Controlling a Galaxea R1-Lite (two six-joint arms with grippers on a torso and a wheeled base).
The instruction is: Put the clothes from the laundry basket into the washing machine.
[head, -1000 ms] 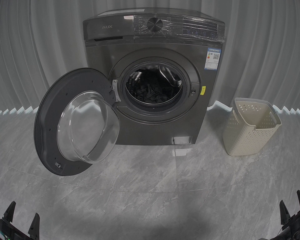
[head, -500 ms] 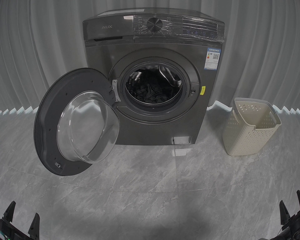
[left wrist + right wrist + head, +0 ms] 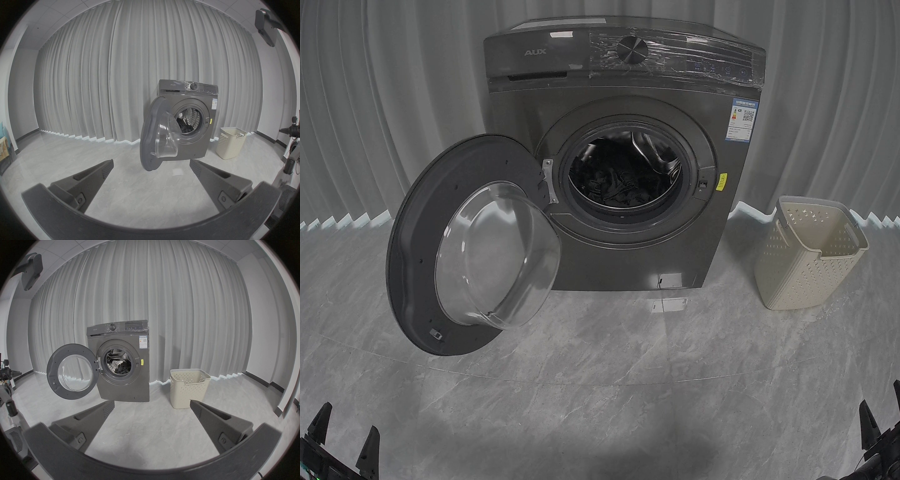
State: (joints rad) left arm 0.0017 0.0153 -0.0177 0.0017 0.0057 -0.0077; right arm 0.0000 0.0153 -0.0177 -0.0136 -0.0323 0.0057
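Clothes (image 3: 619, 181) lie inside the washing machine (image 3: 625, 269) at 12 o'clock, the seemingly empty basket (image 3: 800, 281) at 2 o'clock sits nearer the right fingers (image 3: 867, 428), which, like the left fingers (image 3: 369, 450), gape wide and empty.

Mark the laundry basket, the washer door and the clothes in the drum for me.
laundry basket (image 3: 800, 281), head view, perforated front wall.
washer door (image 3: 412, 250), head view, dark outer ring.
clothes (image 3: 619, 178), head view, dark heap inside the drum.

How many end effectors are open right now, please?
2. The left end effector sits low at the robot's left, the right end effector low at its right; both are open, empty and short of the washing machine.
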